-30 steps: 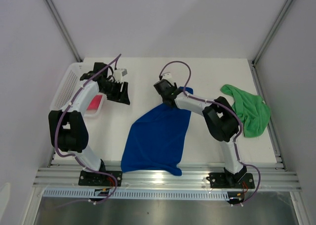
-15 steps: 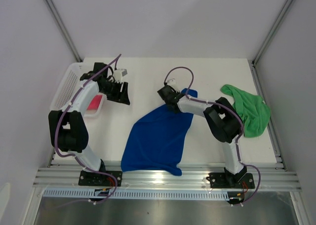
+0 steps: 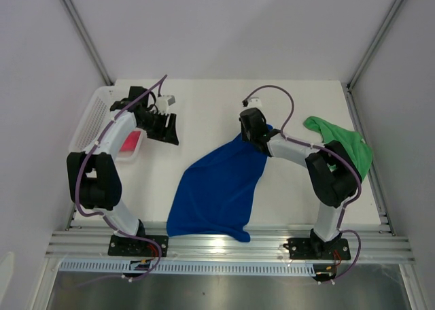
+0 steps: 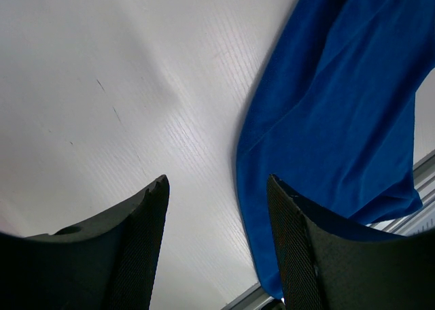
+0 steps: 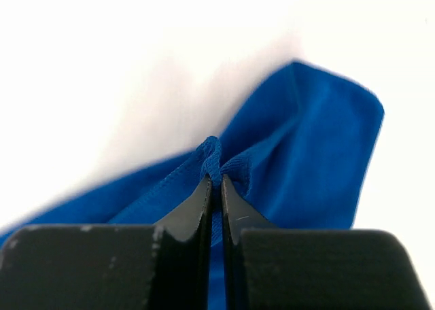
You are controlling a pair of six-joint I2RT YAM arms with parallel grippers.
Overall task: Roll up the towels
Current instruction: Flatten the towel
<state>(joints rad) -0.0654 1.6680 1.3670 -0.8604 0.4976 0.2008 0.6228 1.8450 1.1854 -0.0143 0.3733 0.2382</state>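
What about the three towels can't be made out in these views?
Pink towel: top view, mostly hidden by the left arm and basket wall.
Green towel: top view, near edge covered by the right arm's elbow.
Blue towel: far corner hidden under the right gripper in the top view; cut off by the right edge in the left wrist view; blurred beyond the shut jaws in the right wrist view.

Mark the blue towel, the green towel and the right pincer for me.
blue towel (image 3: 216, 187), overhead view, middle of the spread cloth.
green towel (image 3: 353, 147), overhead view, its bunched right part.
right pincer (image 5: 215, 182), right wrist view, between tips pinching the blue fold.
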